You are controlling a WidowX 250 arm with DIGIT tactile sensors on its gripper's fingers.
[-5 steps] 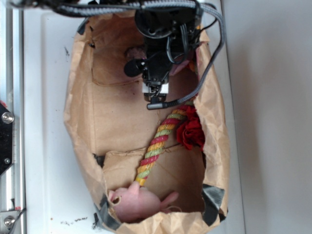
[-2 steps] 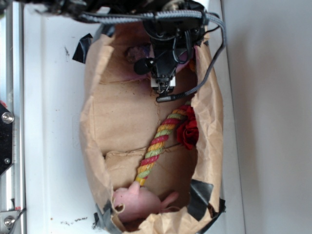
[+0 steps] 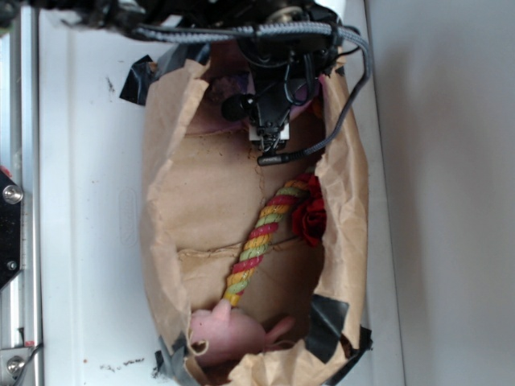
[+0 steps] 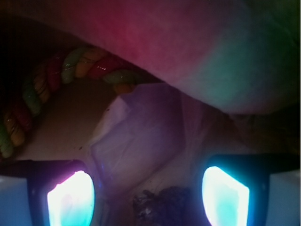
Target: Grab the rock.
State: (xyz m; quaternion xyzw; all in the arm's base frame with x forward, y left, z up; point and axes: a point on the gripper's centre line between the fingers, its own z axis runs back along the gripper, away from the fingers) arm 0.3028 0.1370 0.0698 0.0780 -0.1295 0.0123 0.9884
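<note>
In the exterior view, one brown paper bag [image 3: 193,217] lay open on a white worktop [image 3: 88,201], with dark tape patches at its corners. Everything else is placed against that bag. One robot arm reached into the bag's top end, and its pincer [image 3: 273,145] pointed down over the bag's floor just below the upper fold. From this view it could not be told whether the pincer was wide or narrow. One multicoloured rope [image 3: 259,240], twisted in red, yellow and green, ran diagonally across the middle of the bag. One red flower [image 3: 311,217] sat against the bag's right wall, touching the rope's upper end. One pink plush toy [image 3: 229,331] lay at the bag's bottom end, just below the rope's lower tip. A small dark lump showed at the bag's top end, left of the arm; it was too hidden to name. No writing or labels could be read.

In the wrist view, two glowing fingertips [image 4: 70,200] stood well apart at the lower corners, so the pincer was wide and held nothing. One rock [image 4: 162,205], dark and lumpy, lay between them at the lower edge, touching neither. The rope [image 4: 56,77] arched across the upper left, deeper in the bag. A pale crumpled fold [image 4: 141,136] of the bag lay just above the rock.
</note>
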